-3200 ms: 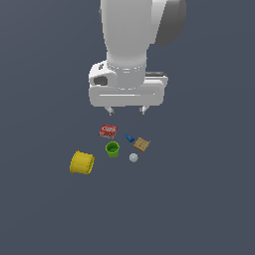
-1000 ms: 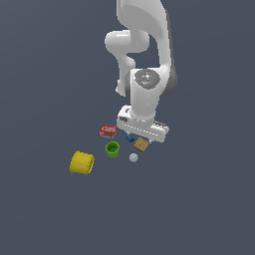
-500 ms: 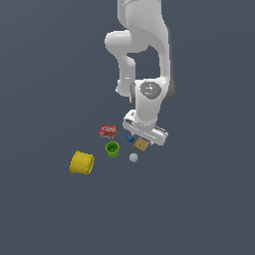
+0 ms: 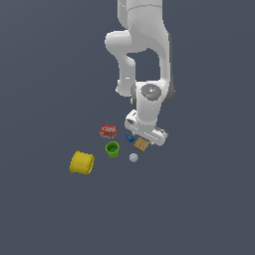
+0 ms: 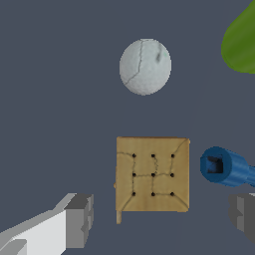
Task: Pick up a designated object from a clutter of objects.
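- Where the white arm (image 4: 144,45) bends down over the clutter, gripper (image 4: 145,135) low above the tan box (image 4: 141,145), as seen in the exterior view.
- Fingers spread wide, nothing pinched between them: one grey fingertip (image 5: 79,220) to one side of the tan box (image 5: 153,174), the other fingertip (image 5: 242,216) on the far side, clear gaps on both.
- Lying flat on the dark grey floor (image 4: 199,199), face up, with a grid of small dark dots and thin crack-like lines on its face.
- Placed between the two fingertips but nearer the first one; touching neither.
- Close beside the box, a small blue piece (image 5: 227,168) with a square hollow in its end, lying between the box and the second fingertip, apart from the box by a narrow gap.
- Just beyond the box, a white ball (image 5: 145,66) with fine cracks on its surface, not touching it.
- At the corner of the wrist view, a slice of the green cup (image 5: 241,42).
- In the exterior view, green cup (image 4: 113,149) upright, to the exterior view's left of the tan box, with the white ball (image 4: 133,157) between and slightly nearer the camera.
- Red box (image 4: 107,131) with white lettering lying behind the cup.
- Yellow cylinder (image 4: 82,163) on its side, well apart toward the exterior view's left.
- Blue piece (image 4: 129,138) in full view just beside the gripper's body.
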Motion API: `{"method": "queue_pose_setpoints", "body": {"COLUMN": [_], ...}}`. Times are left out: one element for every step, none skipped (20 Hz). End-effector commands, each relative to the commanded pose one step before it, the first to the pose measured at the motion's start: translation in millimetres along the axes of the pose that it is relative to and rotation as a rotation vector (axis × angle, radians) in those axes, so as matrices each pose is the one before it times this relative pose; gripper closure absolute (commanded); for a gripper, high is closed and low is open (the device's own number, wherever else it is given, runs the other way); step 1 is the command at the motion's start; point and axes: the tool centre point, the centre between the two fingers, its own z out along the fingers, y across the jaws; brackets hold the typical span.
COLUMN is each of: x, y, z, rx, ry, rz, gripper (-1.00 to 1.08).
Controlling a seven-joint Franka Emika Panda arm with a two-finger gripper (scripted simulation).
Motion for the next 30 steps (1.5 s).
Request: {"method": "queue_pose_setpoints", "body": {"x": [0.10,-0.09,-0.12,0.00,-0.18,-0.06,-0.23,-0.03,-0.26,-0.01,-0.17,0.04,-0.07,0.12,-0.02,0.00,0.16,0.01,0.00,0.00,0.00,0.00,0.00,0.00,0.00,0.00,0.00,0.00,0.00,-0.14], "y": [0.02,0.00,0.01,0.18,0.01,0.18,0.00,0.23,-0.04,0.18,-0.09,0.07,-0.11,0.06,-0.11,-0.10,0.10,-0.05,-0.02,0.00,0.00,0.00,0.00,0.00,0.00,0.00,0.00,0.00,0.00,-1.38], "z": [0.88,1.35,1.89,2.36,2.94,3.39,3.96,4.37,4.92,4.79,4.31,3.71,3.23,2.65,2.20,1.70,1.15,0.72,0.24,0.00,0.00,0.00,0.00,0.00,0.00,0.00,0.00,0.00,0.00,-1.51], "rx": [0.00019,0.00000,0.00000,0.00007,0.00000,0.00007,0.00000,0.00009,0.00000,0.00010,0.00000,0.00008,0.00000,0.00008,0.00000,0.00000,0.00009,0.00000,0.00000,0.00000,0.00000,0.00000,0.00000,0.00000,0.00000,0.00000,0.00000,0.00000,0.00000,0.00226], "ry": [0.00026,0.00000,0.00000,0.00010,0.00000,0.00010,0.00000,0.00014,0.00000,0.00014,0.00000,0.00009,0.00000,0.00009,0.00000,0.00000,0.00008,0.00000,0.00000,0.00000,0.00000,0.00000,0.00000,0.00000,0.00000,0.00000,0.00000,0.00000,0.00000,0.00156], "rz": [0.00028,0.00000,0.00000,0.00047,0.00000,0.00047,0.00000,0.00067,0.00000,0.00067,0.00000,0.00047,0.00000,0.00047,0.00000,0.00000,0.00047,0.00000,0.00000,0.00000,0.00000,0.00000,0.00000,0.00000,0.00000,0.00000,0.00000,0.00000,0.00000,-0.00158], "gripper": [-0.92,-0.92,-0.92,-0.92,-0.92,-0.92,-0.92,-0.92,-0.92,-0.92,-0.92,-0.92,-0.92,-0.92,-0.92,-0.92,-0.92,-0.92,-0.92,1.08,1.08,1.08,1.08,1.08,1.08,1.08,1.08,1.08,1.08,1.08]}}
